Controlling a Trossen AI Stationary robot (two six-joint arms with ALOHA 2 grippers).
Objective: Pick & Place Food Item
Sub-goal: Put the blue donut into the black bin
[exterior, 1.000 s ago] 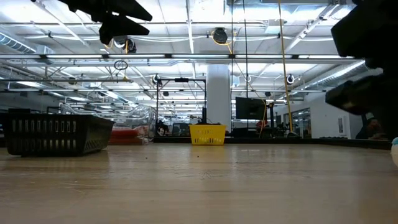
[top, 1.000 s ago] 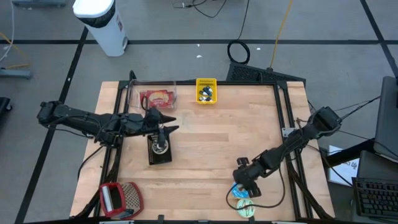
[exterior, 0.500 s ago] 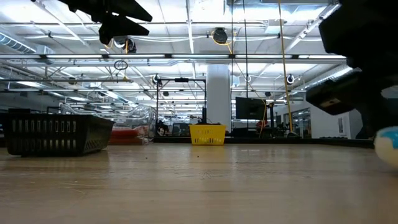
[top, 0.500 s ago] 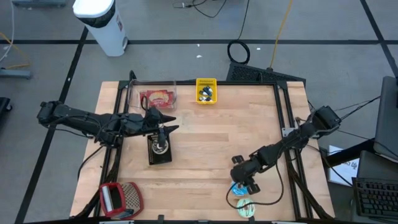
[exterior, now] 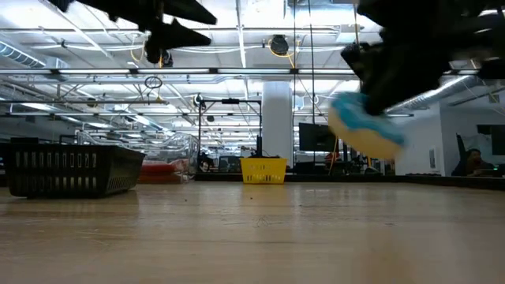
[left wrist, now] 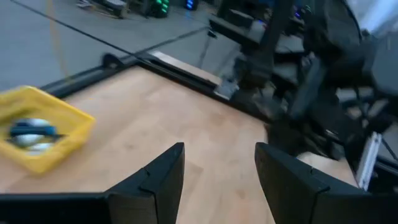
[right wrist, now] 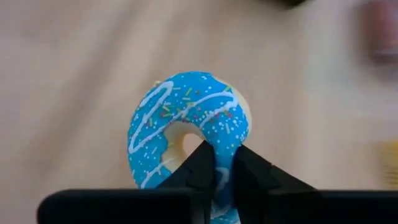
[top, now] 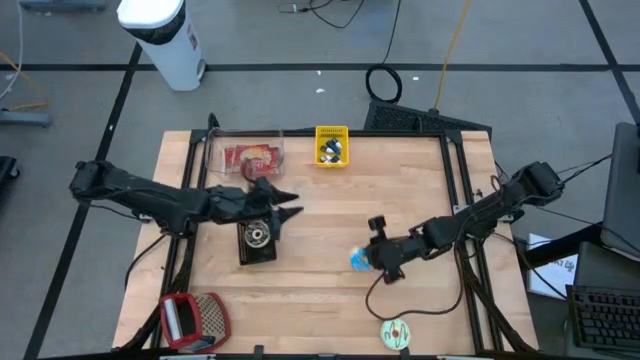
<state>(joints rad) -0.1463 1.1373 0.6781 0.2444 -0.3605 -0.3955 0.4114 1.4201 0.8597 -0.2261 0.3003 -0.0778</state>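
The right gripper [top: 372, 258] pinched the blue donut [top: 360, 260] by its edge, up off the tabletop [top: 330, 220], right of middle. It could slip out — only a thin bite. Left gripper [top: 285, 205] hung open.

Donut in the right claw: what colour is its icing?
The donut has bright blue icing with white drizzle lines and coloured sprinkles, clearest in the right wrist view.

Donut's [right wrist: 189, 127] lower rim behind right fingers [right wrist: 205, 165]
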